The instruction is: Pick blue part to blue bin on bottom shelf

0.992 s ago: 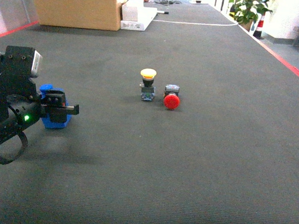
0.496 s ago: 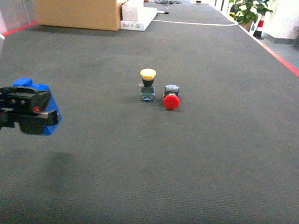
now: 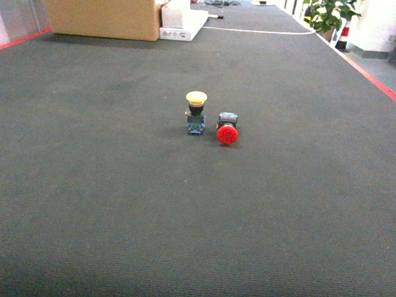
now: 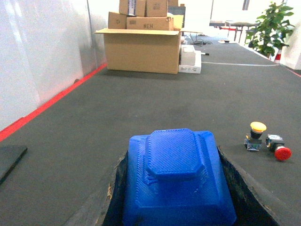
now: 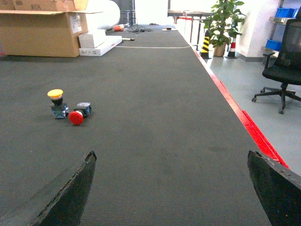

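While the head view shows neither arm, the left wrist view settles the matter: the blue part [image 4: 178, 181] sits clamped between the fingers of the left gripper [image 4: 178, 207], lifted clear of the dark tabletop [image 3: 194, 215]. By my reading the pick is done and the carry is the step in hand. Blue bins on a rack appear at the top right of the right wrist view, so the next move calls for turning or driving the base toward the rack, then lowering the part into the bin with the grip kept firm.

Largest in sight is the tabletop, a ribbed grey-black surface edged by a red line [image 5: 256, 129] on the right and another along the left wall. Beyond it stands a big open cardboard box [image 4: 141, 49] with smaller cartons stacked on top, and a white box [image 4: 190, 61] just beside it. A potted plant [image 5: 221, 21] and an office chair [image 5: 282, 70] stand off the table to the right.

Smaller still, 2 push buttons rest near mid-table, well apart from the held part: a yellow button [image 3: 195, 111] upright, and a red button [image 3: 227, 130] on its side just beside it.

The right gripper [image 5: 174, 188] holds nothing, its fingers spread wide over bare tabletop.
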